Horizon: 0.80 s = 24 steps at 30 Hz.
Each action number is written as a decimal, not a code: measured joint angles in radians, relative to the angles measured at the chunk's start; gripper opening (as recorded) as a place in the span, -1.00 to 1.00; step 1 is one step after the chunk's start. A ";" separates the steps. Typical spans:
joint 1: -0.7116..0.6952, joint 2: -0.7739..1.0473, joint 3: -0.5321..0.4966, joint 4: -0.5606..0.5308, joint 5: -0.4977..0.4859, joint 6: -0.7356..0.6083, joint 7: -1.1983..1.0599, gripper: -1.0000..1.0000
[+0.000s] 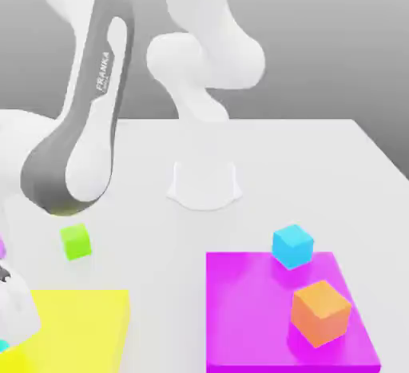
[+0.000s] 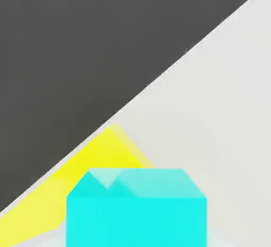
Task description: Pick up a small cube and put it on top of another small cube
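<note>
A small bright cyan-blue cube [image 1: 292, 245] sits at the far edge of the magenta pad [image 1: 256, 323], toward the exterior view's right. My gripper [image 1: 6, 333] hangs low at the exterior view's left edge, beside the yellow pad [image 1: 80, 331]. A sliver of turquoise [image 1: 3, 346] shows just under the hand. In the hand view a turquoise cube [image 2: 136, 209] sits very close to the camera, with the yellow pad [image 2: 100, 156] behind it. I cannot tell whether this cube is held or resting.
A larger orange cube [image 1: 319, 312] stands on the magenta pad, nearer than the cyan-blue cube. A lime-green cube [image 1: 76, 241] rests on the white table [image 1: 264, 164] beyond the yellow pad. The arm's base [image 1: 204, 184] stands mid-table. The table's edge [image 2: 174, 69] borders dark floor.
</note>
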 joint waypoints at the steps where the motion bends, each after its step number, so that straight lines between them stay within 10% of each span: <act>1: 0.021 -0.037 0.021 -0.030 -0.010 -0.006 -0.016 -1.00; 18: 0.457 -0.652 0.305 -0.533 -0.031 -0.107 -0.402 -1.00; 23: 0.469 -0.536 0.335 -0.592 -0.045 0.067 -0.411 -1.00; 24: 0.467 -0.508 0.338 -0.598 -0.050 0.102 -0.407 1.00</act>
